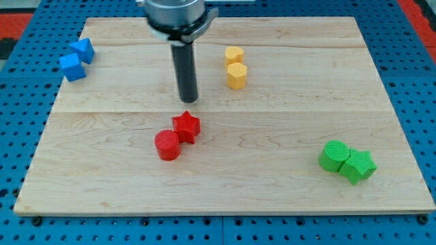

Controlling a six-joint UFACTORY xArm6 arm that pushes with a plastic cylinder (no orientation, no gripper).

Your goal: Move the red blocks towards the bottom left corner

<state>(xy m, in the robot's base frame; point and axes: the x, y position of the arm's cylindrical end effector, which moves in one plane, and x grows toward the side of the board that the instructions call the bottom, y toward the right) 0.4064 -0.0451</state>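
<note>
No text, label, brand, number or sign can be read anywhere.

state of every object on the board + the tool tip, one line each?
my tip: above the red pair in the view, apart from it.
red star: touching the red cylinder.
red cylinder: upright, mid-board.
blue blocks: paired, top left.
yellow blocks: paired, right of the tool.
green blocks: paired, bottom right.
</note>
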